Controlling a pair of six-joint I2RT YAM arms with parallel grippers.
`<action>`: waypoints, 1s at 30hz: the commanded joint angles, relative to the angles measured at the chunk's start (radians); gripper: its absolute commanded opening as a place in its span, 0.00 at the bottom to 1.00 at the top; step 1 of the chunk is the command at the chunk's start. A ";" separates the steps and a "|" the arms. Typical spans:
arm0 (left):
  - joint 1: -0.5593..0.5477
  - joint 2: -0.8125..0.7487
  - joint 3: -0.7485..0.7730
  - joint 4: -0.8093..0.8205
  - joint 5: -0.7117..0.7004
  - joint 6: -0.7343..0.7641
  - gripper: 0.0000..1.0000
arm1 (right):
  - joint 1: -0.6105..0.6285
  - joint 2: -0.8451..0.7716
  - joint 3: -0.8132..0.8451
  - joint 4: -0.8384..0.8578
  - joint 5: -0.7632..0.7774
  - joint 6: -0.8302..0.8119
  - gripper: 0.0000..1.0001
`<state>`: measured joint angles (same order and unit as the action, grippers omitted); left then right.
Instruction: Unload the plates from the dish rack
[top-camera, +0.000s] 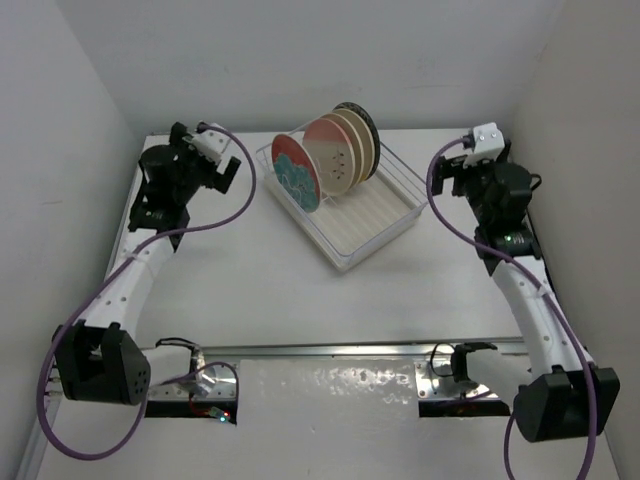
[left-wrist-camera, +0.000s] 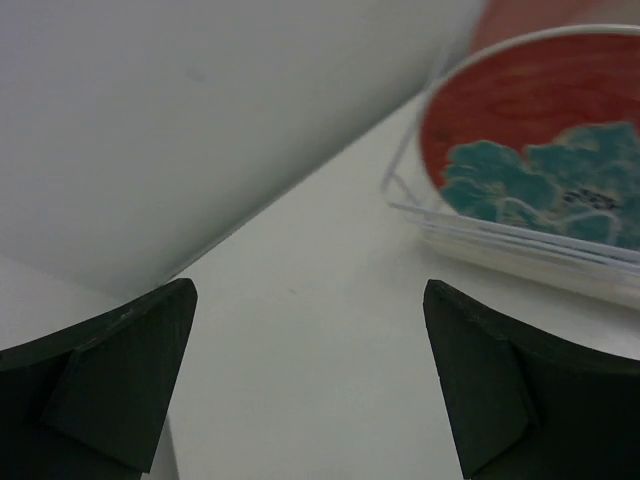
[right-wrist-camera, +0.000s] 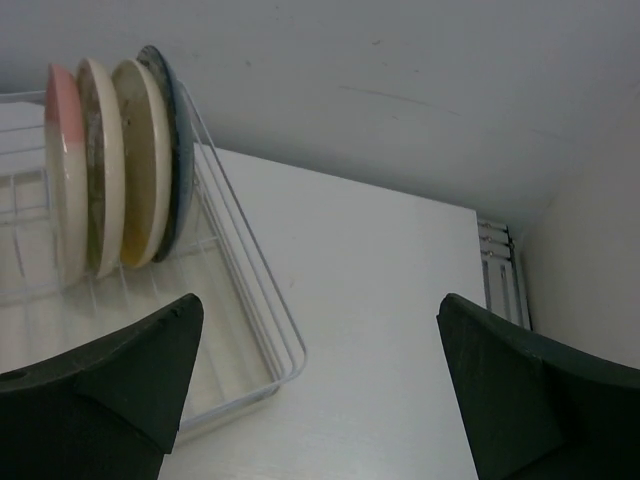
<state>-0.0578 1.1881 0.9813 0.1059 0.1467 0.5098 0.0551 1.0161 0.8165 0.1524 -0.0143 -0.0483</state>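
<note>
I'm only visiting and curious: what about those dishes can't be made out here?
Top view: the pink plate covers most of the faces of the plates behind it; their count is unclear.
Left wrist: the red plate is blurred and cut off by the right edge.
Right wrist: the plates stand edge-on, patterns hidden; the rack runs off the left edge.

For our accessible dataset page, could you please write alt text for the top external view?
A white wire dish rack sits angled at the far centre of the table, holding a row of upright plates with a red-and-teal floral plate at the row's left end. The open left gripper and open right gripper flank the rack, touching nothing.
</note>
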 joint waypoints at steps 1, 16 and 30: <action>-0.005 0.091 0.129 -0.291 0.417 0.235 0.94 | 0.000 0.081 0.134 -0.296 -0.136 -0.087 0.99; -0.040 0.650 0.797 -0.420 0.777 0.230 0.85 | 0.187 0.182 0.185 -0.163 -0.281 0.146 0.80; -0.028 0.262 0.366 -0.250 0.438 -0.042 0.91 | 0.486 0.670 0.542 -0.030 -0.073 0.343 0.78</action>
<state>-0.0902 1.5204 1.3762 -0.1989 0.6971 0.5564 0.5289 1.6249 1.2728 0.0498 -0.1333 0.2203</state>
